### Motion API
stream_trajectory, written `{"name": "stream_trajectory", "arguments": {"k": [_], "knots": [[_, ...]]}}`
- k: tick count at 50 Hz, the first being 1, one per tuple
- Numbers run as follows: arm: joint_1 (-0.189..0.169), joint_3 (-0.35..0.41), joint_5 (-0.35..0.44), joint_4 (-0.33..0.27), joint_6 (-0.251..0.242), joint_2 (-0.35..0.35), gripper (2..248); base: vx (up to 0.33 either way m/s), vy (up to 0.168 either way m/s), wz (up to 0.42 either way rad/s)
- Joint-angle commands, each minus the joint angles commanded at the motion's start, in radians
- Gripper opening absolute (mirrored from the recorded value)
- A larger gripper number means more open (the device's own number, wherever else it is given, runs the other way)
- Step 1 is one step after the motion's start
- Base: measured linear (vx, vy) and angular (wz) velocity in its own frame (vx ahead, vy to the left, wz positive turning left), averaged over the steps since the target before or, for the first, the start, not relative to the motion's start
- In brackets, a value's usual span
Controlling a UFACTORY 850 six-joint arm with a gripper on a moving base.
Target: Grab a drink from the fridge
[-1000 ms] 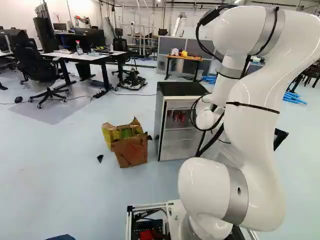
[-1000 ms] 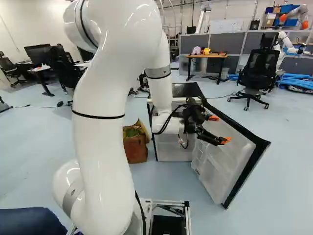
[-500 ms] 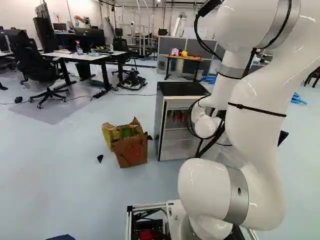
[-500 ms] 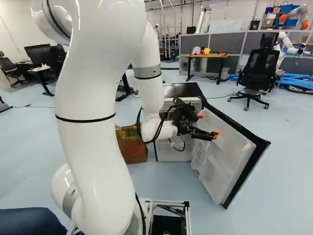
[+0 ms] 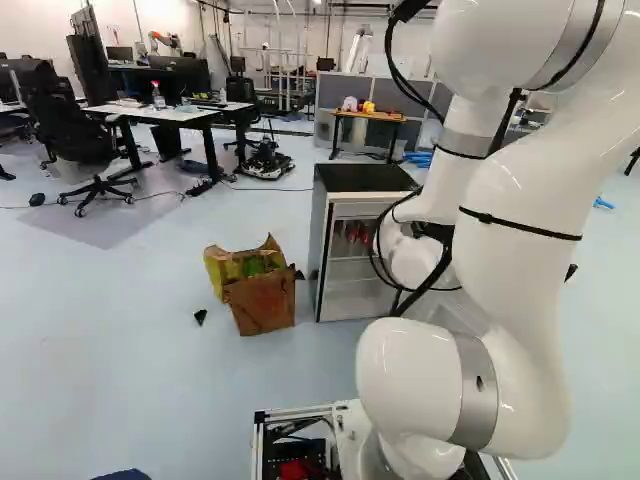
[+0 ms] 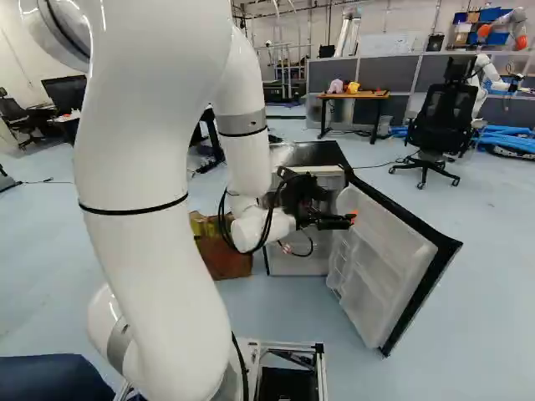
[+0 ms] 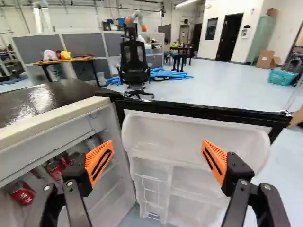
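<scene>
Cans [image 7: 22, 193] upright, long axis vertical, in fridge [image 5: 345, 178] left of gripper [image 6: 353, 219], whose fingers stand wide near open door [image 6: 380, 255]; left base view shows cans, right base view has arm [image 6: 155, 225] covering them.

Pale blue floor [image 5: 110, 330] sweeping across the left base view, white desk [image 5: 185, 116] and black office chair [image 5: 75, 130] upper left; at the right base view's upper right, grey partitions [image 6: 386, 73] stand behind a black swivel chair [image 6: 443, 113]!
</scene>
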Motion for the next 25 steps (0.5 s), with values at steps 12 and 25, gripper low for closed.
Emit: {"name": "stream_trajectory", "arguments": {"k": [12,25], "knots": [[0.0,0.0,0.0,-0.126,0.0,0.0,247,0.0,0.0,0.0],[0.0,-0.003,0.0,-0.263,0.0,-0.012,247,0.0,0.0,0.0]]}}
